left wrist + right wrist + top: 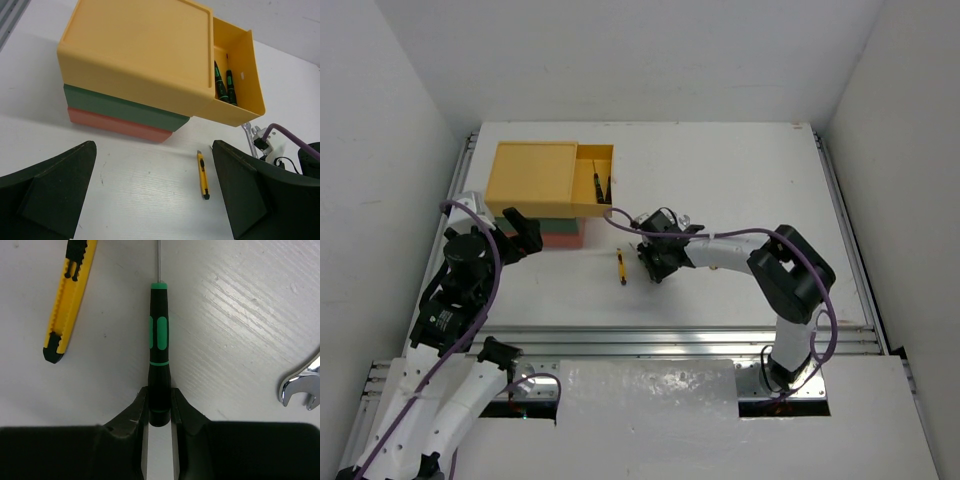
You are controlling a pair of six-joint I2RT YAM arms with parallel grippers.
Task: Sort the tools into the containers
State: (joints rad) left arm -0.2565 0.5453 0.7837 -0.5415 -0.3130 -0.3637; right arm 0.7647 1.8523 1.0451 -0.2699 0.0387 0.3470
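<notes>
Beside utility knife (67, 300), found right gripper (159, 397) clamped on butt end of screwdriver (159, 335) (likely for carrying to yellow drawer (246, 65)); noted left gripper (153, 165) spread wide, empty.

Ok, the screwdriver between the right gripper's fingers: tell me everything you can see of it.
The screwdriver is slim: black plastic-looking handle with a green collar, green oval inlay and thin green ring. Its thin metal shaft leaves the top of the right wrist view, tip unseen. The right gripper is shut on the handle's butt end, a finger against each side. It points straight away from the gripper over the white table; whether it is lifted I cannot tell.
</notes>
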